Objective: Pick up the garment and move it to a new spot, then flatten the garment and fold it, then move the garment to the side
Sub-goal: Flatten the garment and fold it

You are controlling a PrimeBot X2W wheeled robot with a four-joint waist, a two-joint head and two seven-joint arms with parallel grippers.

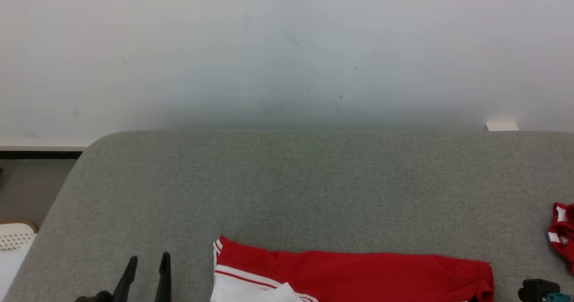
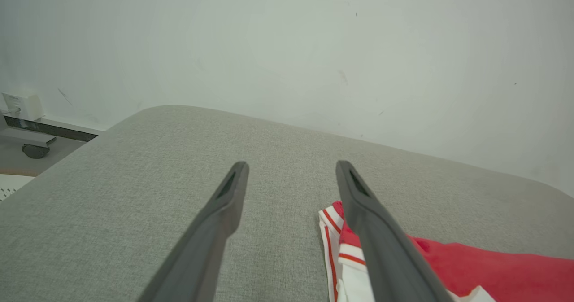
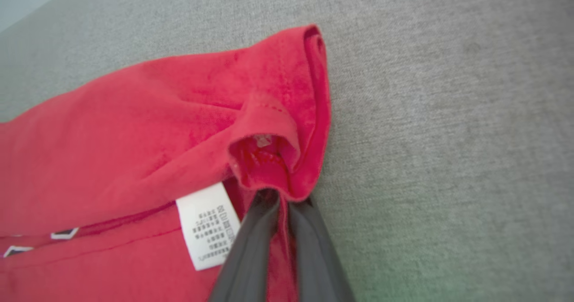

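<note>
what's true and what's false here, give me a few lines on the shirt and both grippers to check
The left gripper has its jaws open, holding nothing. True.
The right gripper has its jaws wide open above the shirt. False: they are shut on the shirt's red edge.
The shirt is blue. False: it is red with white trim.
The shirt lies on a grey fabric surface. True.
A white label shows beside the right gripper. True.
</note>
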